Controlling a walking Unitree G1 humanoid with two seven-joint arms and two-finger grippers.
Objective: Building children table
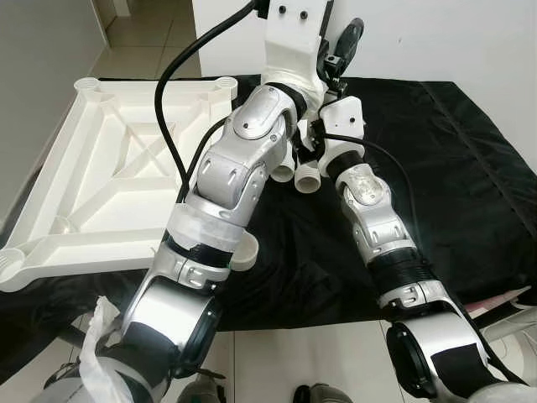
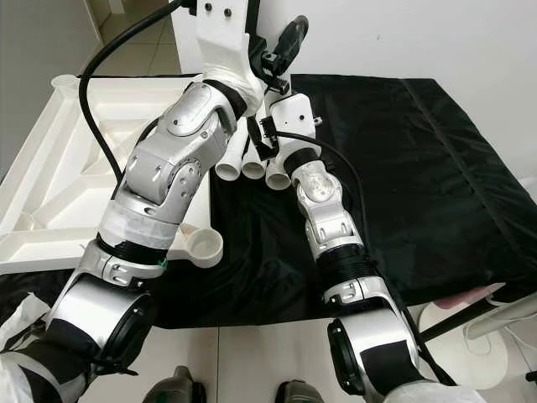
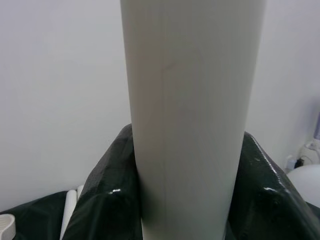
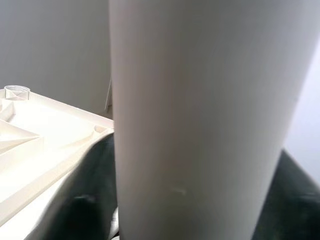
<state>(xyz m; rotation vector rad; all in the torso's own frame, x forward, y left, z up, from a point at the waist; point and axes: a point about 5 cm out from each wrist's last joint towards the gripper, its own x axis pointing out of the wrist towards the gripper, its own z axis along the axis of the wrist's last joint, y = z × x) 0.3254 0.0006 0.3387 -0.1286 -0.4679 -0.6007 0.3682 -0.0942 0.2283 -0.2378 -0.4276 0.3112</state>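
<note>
From the head, left eye: a white tabletop is lying upside down on a black cloth, its ribbed underside and corner sockets facing up, over on the robot's left. Both silver arms are reaching forward over the cloth. The left arm is crossing toward the middle, and the right arm is running up beside it. A few loose white table legs are lying on the cloth between the two forearms, their open ends pointing back toward the robot.

Right eye: three of those tube ends are showing side by side just beside the right forearm, and one more round socket of the tabletop is peeking out under the left elbow. The left gripper is sitting raised near the wall, one black finger poking up.

Left wrist: the left gripper is clamping an upright white leg, its dark fingers pressing on either side.

Right wrist: a pale tube, probably the same leg, is sitting very close to the lens and blurred. Dark shapes are flanking it, but I cannot tell whether these fingers are actually closing on it
</note>
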